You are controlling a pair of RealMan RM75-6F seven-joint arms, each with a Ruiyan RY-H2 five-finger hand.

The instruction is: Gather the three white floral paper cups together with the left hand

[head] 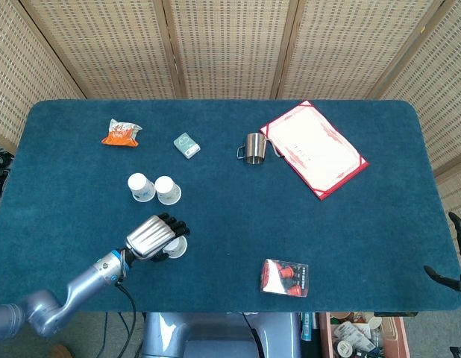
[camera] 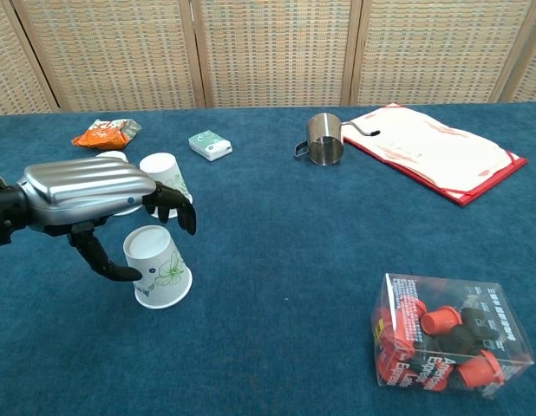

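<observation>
Three white floral paper cups stand upside down on the blue table. Two are side by side, one cup (head: 141, 186) to the left and its neighbour (head: 168, 189) (camera: 166, 178) touching it; in the chest view the left one (camera: 113, 157) is mostly hidden behind my hand. The third cup (head: 178, 247) (camera: 159, 269) stands alone, nearer the front edge. My left hand (head: 154, 237) (camera: 93, 195) arches over this cup, fingers curved above its top and the thumb against its left side, without a closed grip. My right hand (head: 459, 253) hangs off the table's right edge, fingers apart.
An orange snack packet (head: 121, 133) and a small green box (head: 186, 145) lie behind the cups. A metal mug (head: 253, 148) and a red-bordered folder (head: 314, 148) sit at the back right. A clear box of red and black pieces (head: 284, 277) lies near the front edge.
</observation>
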